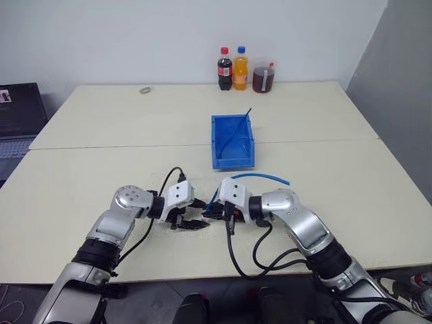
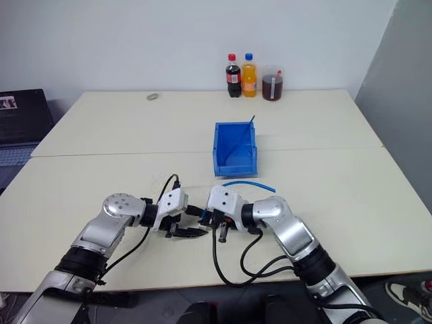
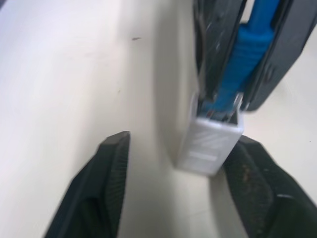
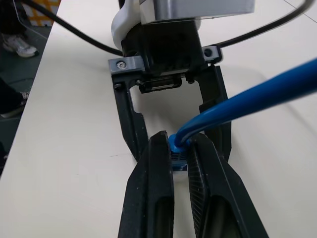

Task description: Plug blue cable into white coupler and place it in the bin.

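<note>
The white coupler (image 3: 210, 144) sits on the end of the blue cable's plug (image 3: 242, 59), which is pushed into its opening. My right gripper (image 4: 178, 140) is shut on that plug, just behind the coupler. From there the blue cable (image 1: 263, 176) arcs up and away over the table to the right. My left gripper (image 3: 182, 141) faces the right one near the table's front edge and is open, with the coupler between its fingers (image 3: 106, 173), close to one of them. The bin (image 1: 233, 160), a bright blue tray, stands just beyond both grippers at mid-table.
A thin dark-blue rod (image 1: 237, 131) leans inside the bin. Two bottles (image 1: 232, 69) and a jar of dark liquid (image 1: 263, 76) stand at the table's far edge. A small grey object (image 1: 144, 89) lies far left. A laptop (image 1: 17, 118) sits off the table's left side.
</note>
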